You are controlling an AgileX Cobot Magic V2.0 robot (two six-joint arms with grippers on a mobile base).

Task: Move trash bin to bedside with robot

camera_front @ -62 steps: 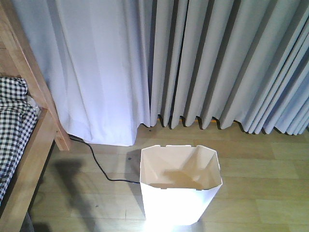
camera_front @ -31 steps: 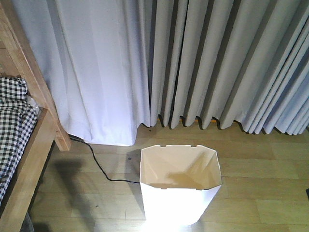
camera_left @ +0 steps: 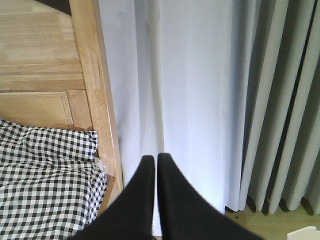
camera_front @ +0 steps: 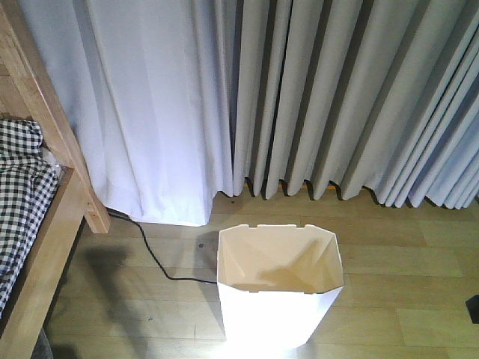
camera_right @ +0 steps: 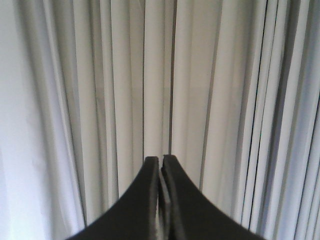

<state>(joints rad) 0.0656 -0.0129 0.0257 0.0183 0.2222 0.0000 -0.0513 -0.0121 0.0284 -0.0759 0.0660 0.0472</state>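
Note:
The white trash bin (camera_front: 275, 310) stands upright on the wooden floor in the front view, cream inside, with nothing in it that I can see. A corner of it shows at the bottom right of the left wrist view (camera_left: 306, 233). The bed is at the left, with a light wooden frame (camera_front: 46, 243) and checked bedding (camera_front: 21, 196); it also shows in the left wrist view (camera_left: 45, 195). My left gripper (camera_left: 152, 159) is shut and empty, held in the air facing the curtain beside the bed post. My right gripper (camera_right: 161, 159) is shut and empty, facing the curtain folds.
Grey-white curtains (camera_front: 299, 97) hang to the floor behind the bin. A loose black cable (camera_front: 153, 258) runs across the floor from the bed post toward the bin. A small black part (camera_front: 473, 308) pokes in at the right edge of the front view.
A small black part has come into the front view at the right edge. The bin, bed and cable have not moved.

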